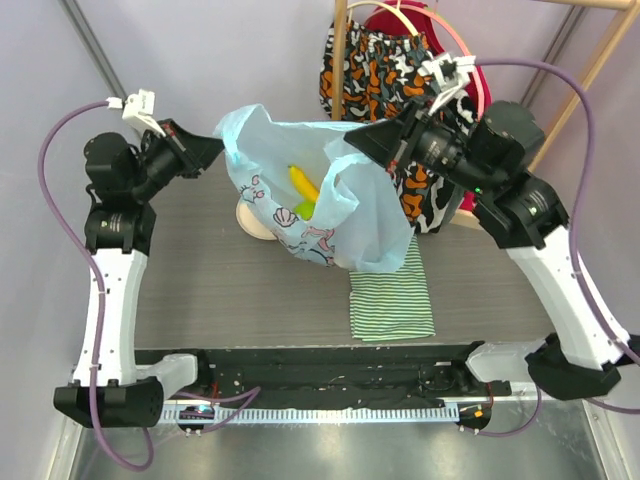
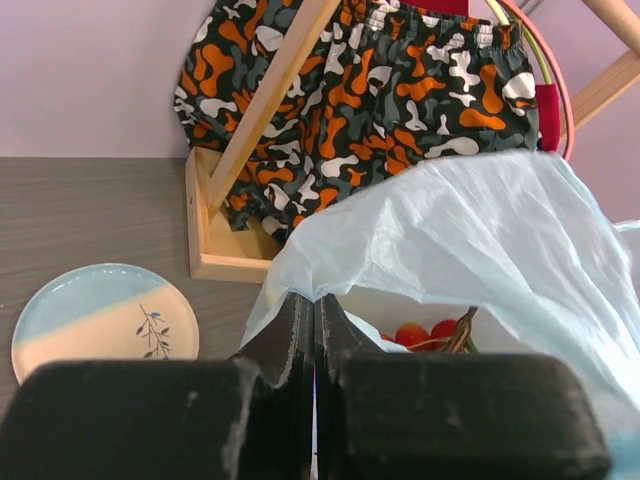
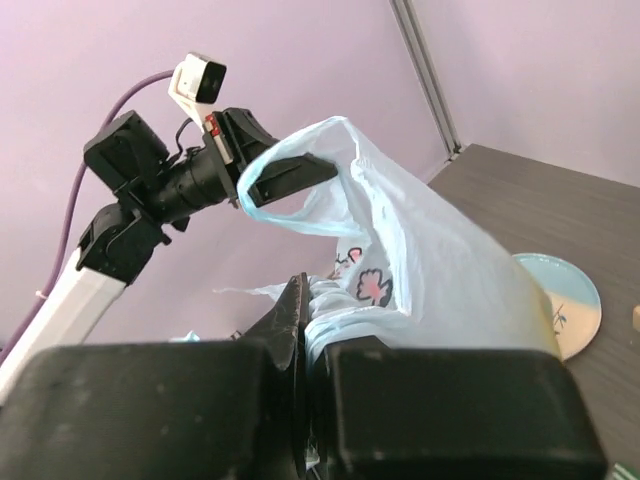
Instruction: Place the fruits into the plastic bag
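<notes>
Top external, plastic bag: held up with its mouth open over the table, stretched between the two arms.
Top external, left gripper: clamped on the bag's left handle loop.
Top external, right gripper: clamped on the bag's right edge.
Top external, fruits: banana and green apple lie inside the bag.
Top external, surroundings: plate partly under the bag; striped cloth just beside the bag, on the side nearer the arm bases.
Left wrist, fingers: pressed together, thin bag film pinched between them.
Left wrist, bag mouth: small round red fruits show inside.
Right wrist, fingers: closed on gathered bag plastic; across the bag, the left gripper holds its loop raised.
</notes>
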